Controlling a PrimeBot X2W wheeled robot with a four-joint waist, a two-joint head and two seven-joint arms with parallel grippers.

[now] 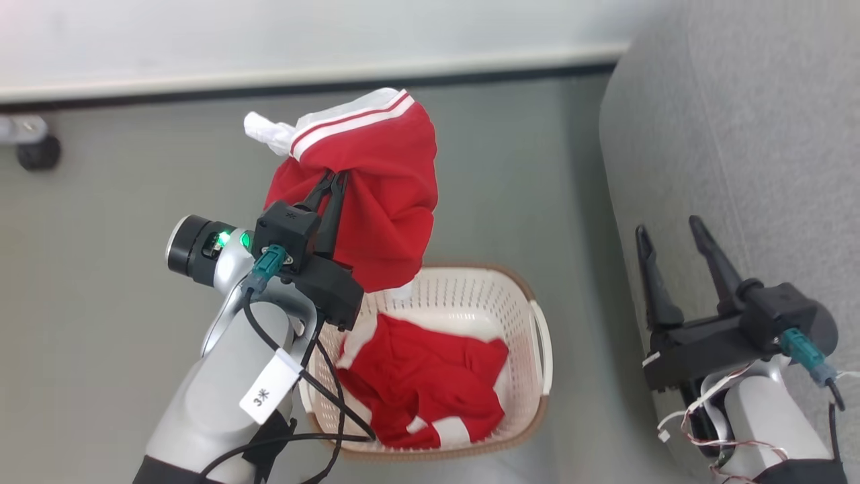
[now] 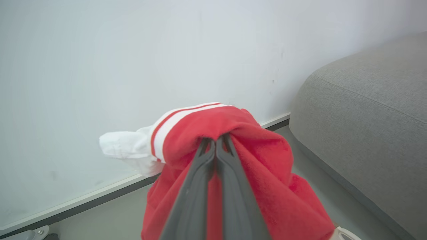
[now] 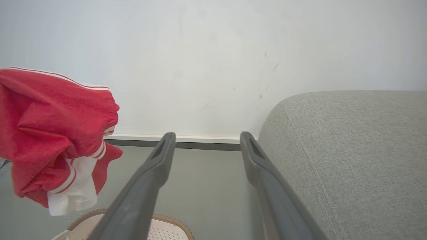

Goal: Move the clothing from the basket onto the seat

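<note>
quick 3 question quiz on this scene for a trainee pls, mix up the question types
1. True or false: the left end effector is shut on the lifted garment, which hangs clear of the basket.
2. The right end effector is: A) open and empty, near the seat; B) gripping the basket; C) holding clothing.
3. What lies inside the basket?
Key: 1 true; 2 A; 3 a second garment, red and white.
</note>
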